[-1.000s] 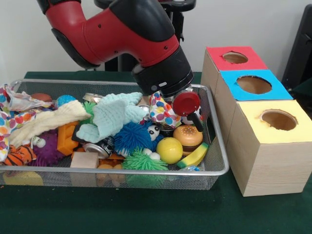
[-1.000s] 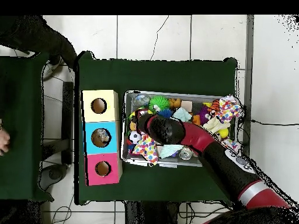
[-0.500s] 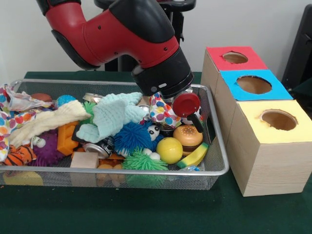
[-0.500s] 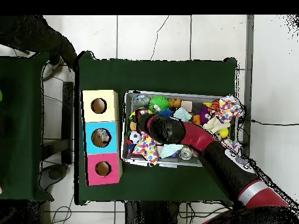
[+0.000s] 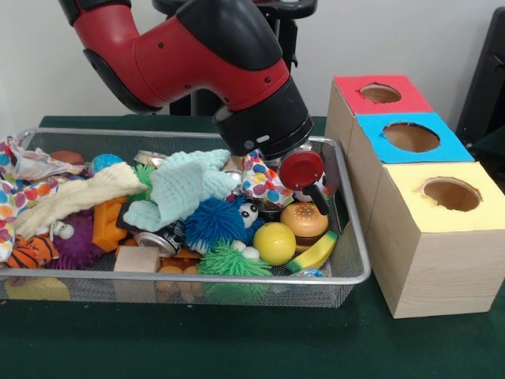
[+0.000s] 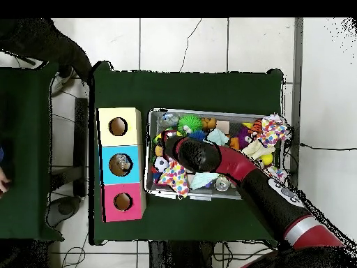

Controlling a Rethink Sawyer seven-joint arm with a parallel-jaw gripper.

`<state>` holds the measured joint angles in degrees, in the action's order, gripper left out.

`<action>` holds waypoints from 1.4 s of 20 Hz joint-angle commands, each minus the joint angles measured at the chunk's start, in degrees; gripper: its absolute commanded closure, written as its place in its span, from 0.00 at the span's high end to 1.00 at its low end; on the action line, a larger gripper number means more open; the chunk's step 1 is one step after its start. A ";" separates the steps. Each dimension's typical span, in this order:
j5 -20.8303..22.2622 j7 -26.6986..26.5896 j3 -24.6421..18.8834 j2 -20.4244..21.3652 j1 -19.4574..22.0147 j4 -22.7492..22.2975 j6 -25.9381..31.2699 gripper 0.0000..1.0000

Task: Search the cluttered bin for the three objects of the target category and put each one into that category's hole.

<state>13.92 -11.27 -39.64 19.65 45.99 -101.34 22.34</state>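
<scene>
1. Arm [image 5: 197,55] low over the bin's [image 5: 351,237] right end; gripper [image 5: 304,178] hidden among clutter, grip state cannot be told.
2. Toys packed rim to rim; burger [image 5: 304,219] and banana [image 5: 312,253] lie against the right wall.
3. Boxes [image 5: 430,237] stand just right of the bin, holes uncovered.

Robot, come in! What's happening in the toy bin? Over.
Tool buried low in bin, state unclear. Boxes waiting, something already inside the blue one. Spotted cloth crowding the tool.
</scene>
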 commanded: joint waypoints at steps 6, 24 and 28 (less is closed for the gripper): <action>0.44 11.95 3.42 -1.02 -1.04 5.19 3.04 0.00; -0.82 12.30 3.84 -1.10 -1.30 5.84 4.78 0.00; -1.14 12.80 4.38 -1.02 -1.58 5.89 5.24 0.00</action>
<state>13.92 -11.27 -39.31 19.60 44.90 -101.17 22.34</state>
